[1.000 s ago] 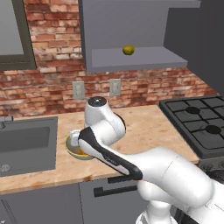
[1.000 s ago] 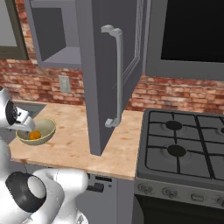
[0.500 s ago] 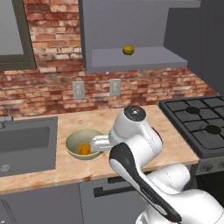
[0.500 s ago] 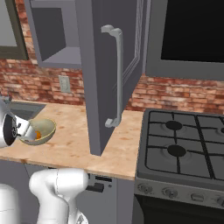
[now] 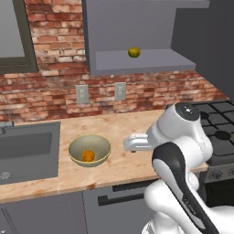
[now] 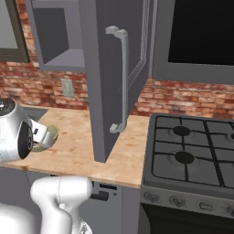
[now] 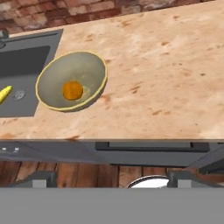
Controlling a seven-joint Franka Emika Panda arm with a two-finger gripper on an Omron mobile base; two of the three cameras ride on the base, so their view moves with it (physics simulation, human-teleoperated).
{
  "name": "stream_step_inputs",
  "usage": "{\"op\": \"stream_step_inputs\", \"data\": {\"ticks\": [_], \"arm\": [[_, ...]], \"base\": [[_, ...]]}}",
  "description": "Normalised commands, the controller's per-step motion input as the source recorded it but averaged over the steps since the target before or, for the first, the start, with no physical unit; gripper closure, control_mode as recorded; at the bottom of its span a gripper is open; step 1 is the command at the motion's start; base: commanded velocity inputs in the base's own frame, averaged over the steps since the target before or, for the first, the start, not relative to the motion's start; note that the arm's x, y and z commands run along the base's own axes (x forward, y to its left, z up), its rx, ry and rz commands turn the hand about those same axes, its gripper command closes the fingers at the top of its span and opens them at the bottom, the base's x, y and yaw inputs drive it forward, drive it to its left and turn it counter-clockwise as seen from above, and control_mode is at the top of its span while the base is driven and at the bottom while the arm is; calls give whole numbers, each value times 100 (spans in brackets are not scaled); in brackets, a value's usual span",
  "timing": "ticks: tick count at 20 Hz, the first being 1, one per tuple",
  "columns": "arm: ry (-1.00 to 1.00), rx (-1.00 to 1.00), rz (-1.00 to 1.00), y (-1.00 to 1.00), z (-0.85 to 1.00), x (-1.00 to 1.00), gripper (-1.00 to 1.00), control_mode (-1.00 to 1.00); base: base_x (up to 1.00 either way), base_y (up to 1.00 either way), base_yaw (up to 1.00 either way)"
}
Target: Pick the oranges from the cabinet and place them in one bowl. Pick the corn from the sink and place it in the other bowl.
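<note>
One olive-tan bowl [image 5: 103, 147] stands on the counter right of the sink [image 5: 27, 153], with the bright orange [image 5: 88, 156] lying in it. The hand view looks down on the same bowl [image 7: 95, 73] and orange [image 7: 72, 90]. The yellow-green orange [image 5: 134, 52] rests on the shelf of the open grey cabinet [image 5: 151, 61]. The yellow corn [image 7: 4, 94] lies in the sink [image 7: 26, 63] near the drain. My gripper [image 7: 113, 180] is open and empty, held above the counter's front edge, right of the bowl. The other bowl is out of view.
The cabinet door [image 6: 114, 77] hangs open over the counter, its long handle facing out. A gas stove [image 6: 196, 151] adjoins the counter on the right. Two wall outlets [image 5: 100, 93] sit on the brick backsplash. Drawer fronts run below the counter edge.
My arm has swung right and back from over the bowl. The bright orange stays in the bowl, and the gripper remains open.
</note>
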Motion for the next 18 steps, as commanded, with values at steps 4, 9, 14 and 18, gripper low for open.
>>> {"op": "stream_step_inputs", "data": {"ticks": [4,9,14,18], "arm": [[-13,14,4,-61,23,-18,-100,-100],[-13,3,5,-7,33,-31,-100,-100],[-8,-1,4,0,54,-17,-100,-100],[-2,-7,1,-17,57,-3,-100,-100]], "base": [[0,0,0],[0,0,0],[0,0,0],[0,0,0]]}}
